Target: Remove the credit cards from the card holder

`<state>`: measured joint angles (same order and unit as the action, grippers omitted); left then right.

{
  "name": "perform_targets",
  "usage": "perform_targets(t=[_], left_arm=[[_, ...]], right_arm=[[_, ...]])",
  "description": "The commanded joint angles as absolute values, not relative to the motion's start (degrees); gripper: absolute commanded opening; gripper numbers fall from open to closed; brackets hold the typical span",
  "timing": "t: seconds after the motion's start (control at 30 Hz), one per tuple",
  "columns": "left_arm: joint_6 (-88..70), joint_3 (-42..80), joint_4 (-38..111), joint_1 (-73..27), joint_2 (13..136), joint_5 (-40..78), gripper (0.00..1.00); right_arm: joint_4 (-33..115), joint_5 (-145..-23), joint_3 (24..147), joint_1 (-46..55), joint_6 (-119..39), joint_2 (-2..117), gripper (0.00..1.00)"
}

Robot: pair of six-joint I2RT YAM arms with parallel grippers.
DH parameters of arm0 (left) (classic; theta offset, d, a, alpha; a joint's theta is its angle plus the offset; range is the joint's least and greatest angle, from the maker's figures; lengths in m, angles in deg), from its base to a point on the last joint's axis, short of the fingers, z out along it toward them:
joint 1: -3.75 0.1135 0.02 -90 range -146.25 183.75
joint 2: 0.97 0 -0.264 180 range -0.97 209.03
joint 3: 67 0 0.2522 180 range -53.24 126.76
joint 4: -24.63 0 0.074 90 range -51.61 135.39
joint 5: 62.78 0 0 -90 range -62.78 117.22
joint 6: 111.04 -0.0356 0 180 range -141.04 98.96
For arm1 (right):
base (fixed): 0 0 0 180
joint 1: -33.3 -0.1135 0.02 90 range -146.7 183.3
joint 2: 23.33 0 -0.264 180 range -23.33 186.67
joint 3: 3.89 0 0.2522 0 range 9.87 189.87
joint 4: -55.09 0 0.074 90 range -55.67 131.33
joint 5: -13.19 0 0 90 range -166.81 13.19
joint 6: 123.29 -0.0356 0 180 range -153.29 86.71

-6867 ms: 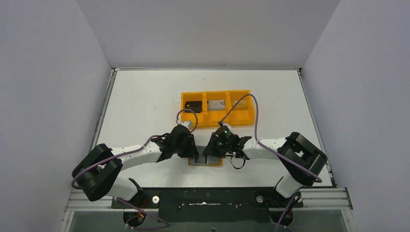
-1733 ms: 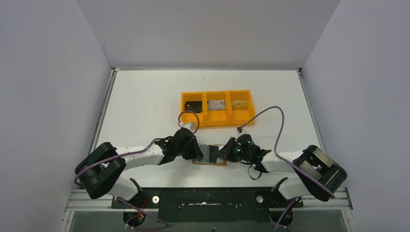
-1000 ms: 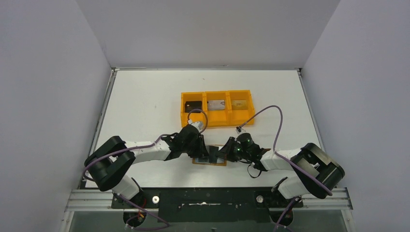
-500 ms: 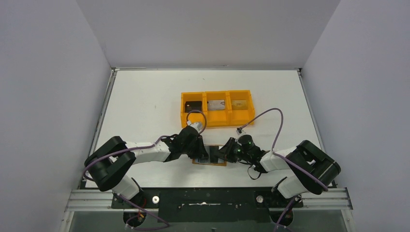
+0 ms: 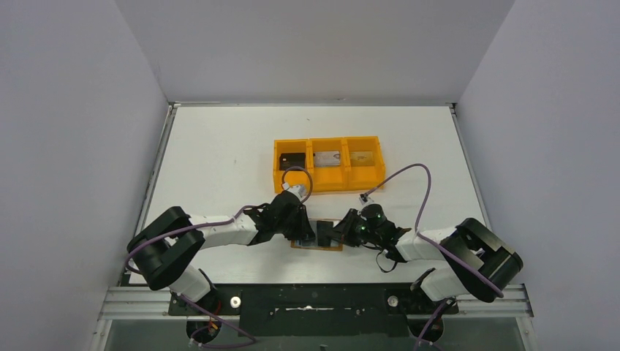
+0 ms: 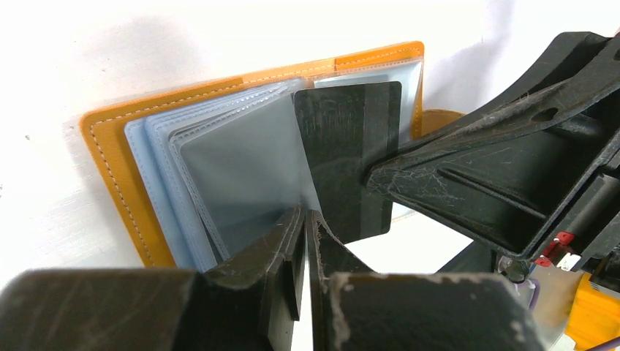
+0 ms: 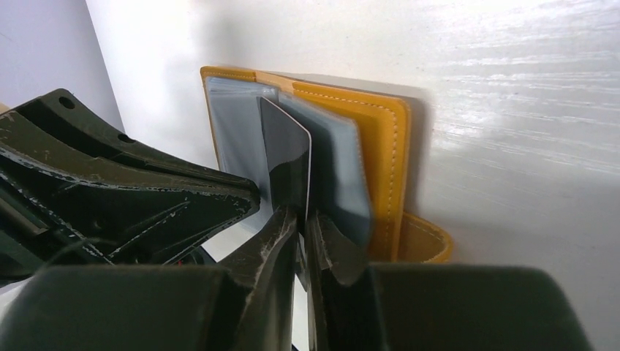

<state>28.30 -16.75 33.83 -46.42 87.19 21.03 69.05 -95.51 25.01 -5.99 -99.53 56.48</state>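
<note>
The tan card holder (image 5: 316, 248) lies open on the table between both arms, its grey clear sleeves fanned up. In the left wrist view my left gripper (image 6: 307, 216) is shut on one grey sleeve (image 6: 241, 161) of the card holder (image 6: 110, 146). A dark credit card (image 6: 351, 153) stands up just right of that sleeve. In the right wrist view my right gripper (image 7: 301, 216) is shut on the lower edge of this dark card (image 7: 287, 164), beside the holder's tan cover (image 7: 387, 146). From above, the left gripper (image 5: 303, 235) and right gripper (image 5: 330, 235) nearly touch.
An orange three-compartment tray (image 5: 329, 182) stands behind the card holder. It holds a dark card (image 5: 294, 160), a silvery card (image 5: 327, 158) and another card (image 5: 360, 156). Purple cables loop above both wrists.
My left gripper's jaws have closed onto the sleeve. The dark card now shows upright between the two grippers. The right arm's elbow has shifted slightly; the card holder has slid a little to the right.
</note>
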Motion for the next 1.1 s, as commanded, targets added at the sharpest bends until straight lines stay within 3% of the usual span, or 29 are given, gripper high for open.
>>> perform_targets(t=[0.0, 0.1, 0.73, 1.07], left_arm=[[27.21, -17.25, 40.20, -46.68, 86.56, 23.91, 0.07], [27.29, -17.18, 40.49, -46.66, 85.44, 24.51, 0.10], [26.93, -17.46, 42.74, -44.91, 73.98, 28.08, 0.34], [26.65, -21.97, 44.02, -38.07, 63.13, 28.36, 0.50]], right_arm=[[66.02, -93.15, 26.40, -5.55, -98.46, 55.19, 0.05], [62.88, -91.92, 26.56, -5.56, -97.62, 52.96, 0.00], [52.02, -89.97, 31.41, -5.11, -89.07, 45.64, 0.00], [58.54, -96.06, 31.42, -5.24, -80.61, 41.63, 0.00]])
